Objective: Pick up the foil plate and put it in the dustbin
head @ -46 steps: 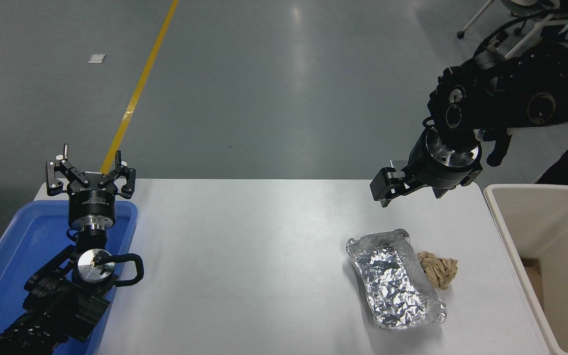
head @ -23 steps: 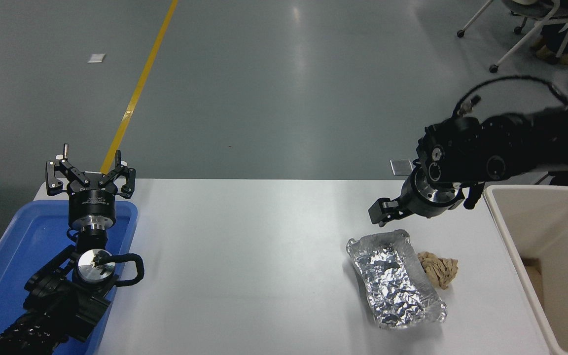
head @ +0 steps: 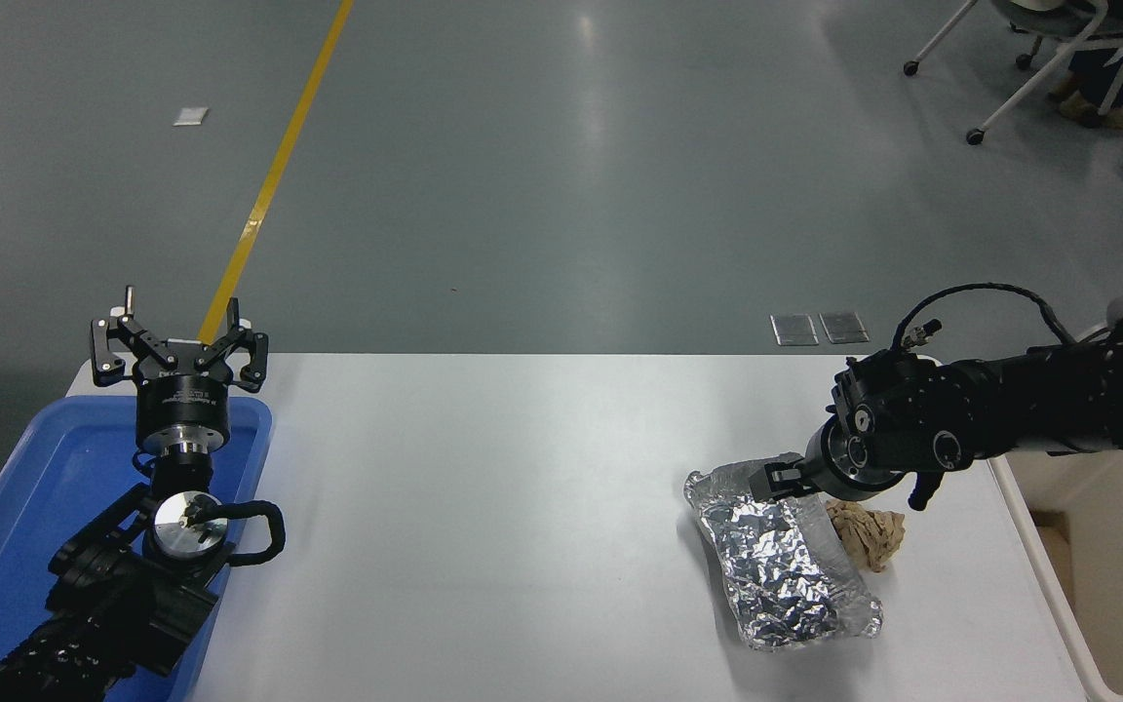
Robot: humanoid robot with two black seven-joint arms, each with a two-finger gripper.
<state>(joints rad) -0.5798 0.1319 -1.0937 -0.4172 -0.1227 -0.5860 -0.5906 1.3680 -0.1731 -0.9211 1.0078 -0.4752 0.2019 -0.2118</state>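
The foil plate (head: 781, 556), shiny and crinkled, lies on the right part of the white table (head: 484, 526), its long side running away from me. My right gripper (head: 778, 480) reaches in from the right and sits low over the plate's far end, at its rim, looking open with nothing held. The cream dustbin (head: 1044, 585) stands off the table's right edge, its far part covered by my right arm. My left gripper (head: 178, 336) is parked open above the blue tray at the lower left.
A crumpled brown paper ball (head: 869, 531) lies against the plate's right side, just under my right wrist. A shallow blue tray (head: 16, 507) sits at the table's left end. A wheeled chair (head: 1020, 68) and a person's feet (head: 1088, 105) are far back right.
My right arm has swung down and back from high above the table's far edge, bringing the gripper to the foil plate's far end. The plate, the paper ball and the left arm have not moved.
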